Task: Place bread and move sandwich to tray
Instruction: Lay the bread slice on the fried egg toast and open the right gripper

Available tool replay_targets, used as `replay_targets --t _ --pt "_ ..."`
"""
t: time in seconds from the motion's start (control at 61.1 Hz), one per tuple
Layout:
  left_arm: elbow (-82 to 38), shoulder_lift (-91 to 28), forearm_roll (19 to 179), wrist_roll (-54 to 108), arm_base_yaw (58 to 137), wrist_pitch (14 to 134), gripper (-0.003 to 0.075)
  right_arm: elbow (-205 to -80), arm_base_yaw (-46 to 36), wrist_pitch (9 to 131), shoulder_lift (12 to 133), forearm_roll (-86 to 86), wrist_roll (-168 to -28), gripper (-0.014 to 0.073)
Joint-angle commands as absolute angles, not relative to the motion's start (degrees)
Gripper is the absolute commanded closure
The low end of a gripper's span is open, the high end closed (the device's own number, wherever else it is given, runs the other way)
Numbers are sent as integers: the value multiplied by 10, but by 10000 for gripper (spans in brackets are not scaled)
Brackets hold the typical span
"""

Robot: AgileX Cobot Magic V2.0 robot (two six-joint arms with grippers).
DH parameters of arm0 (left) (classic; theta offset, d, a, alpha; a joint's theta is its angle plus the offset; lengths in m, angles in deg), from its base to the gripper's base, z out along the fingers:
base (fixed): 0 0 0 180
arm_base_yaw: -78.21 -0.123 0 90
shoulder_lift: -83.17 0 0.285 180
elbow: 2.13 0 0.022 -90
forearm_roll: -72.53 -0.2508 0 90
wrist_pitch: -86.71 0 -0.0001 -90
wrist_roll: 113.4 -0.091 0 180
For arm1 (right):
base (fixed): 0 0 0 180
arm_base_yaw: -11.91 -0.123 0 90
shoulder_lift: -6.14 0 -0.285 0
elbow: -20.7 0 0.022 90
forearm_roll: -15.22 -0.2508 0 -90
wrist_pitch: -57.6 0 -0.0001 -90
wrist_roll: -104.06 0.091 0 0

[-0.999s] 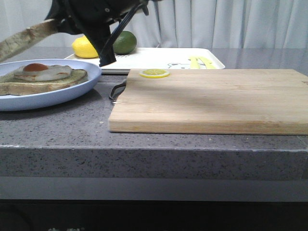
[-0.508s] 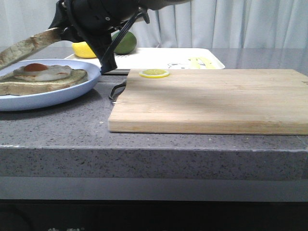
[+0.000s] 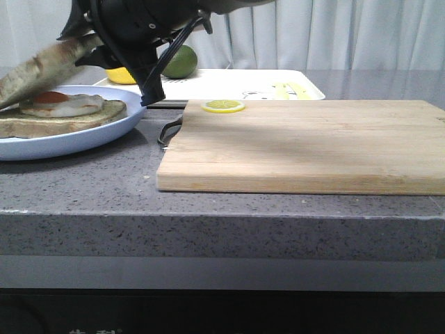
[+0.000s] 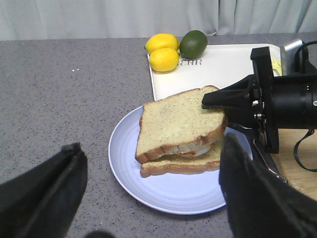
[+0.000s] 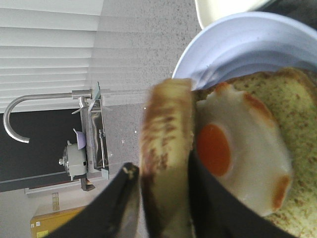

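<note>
My right gripper (image 3: 89,46) is opening to let go of the bread (image 3: 38,69), a thick slice with a dark crust. The slice tilts down to the left, its low end over the fried egg (image 3: 62,103). The egg lies on the lower slice (image 3: 62,122) on the pale blue plate (image 3: 104,136). In the left wrist view the bread (image 4: 178,121) covers most of the egg, with the right gripper (image 4: 218,101) at its edge. The right wrist view shows the bread (image 5: 166,144) between the gripper (image 5: 161,166) fingers, beside the egg (image 5: 237,148). My left gripper (image 4: 152,145) is open and empty near the plate (image 4: 163,191). The white tray (image 3: 243,83) stands behind.
A large wooden cutting board (image 3: 306,142) lies right of the plate, with a lemon slice (image 3: 223,106) on its far edge. Two lemons (image 4: 163,52) and a lime (image 4: 193,43) sit at the tray's far left corner. A black wire handle (image 3: 167,132) is at the board's left edge.
The right gripper has tipped and lowered the bread, so its free end has dropped from above the plate to just over the egg.
</note>
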State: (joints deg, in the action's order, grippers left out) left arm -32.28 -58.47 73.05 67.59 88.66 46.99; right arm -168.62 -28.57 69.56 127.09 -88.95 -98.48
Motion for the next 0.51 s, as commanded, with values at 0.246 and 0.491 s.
replay_targets --t 0.246,0.491 --pt "-307 -577 731 675 890 510 176 -1708 -270 749 1236 -760 -988 147" --pt "-307 -577 731 675 890 501 176 -1708 -209 869 1228 -675 -988 155"
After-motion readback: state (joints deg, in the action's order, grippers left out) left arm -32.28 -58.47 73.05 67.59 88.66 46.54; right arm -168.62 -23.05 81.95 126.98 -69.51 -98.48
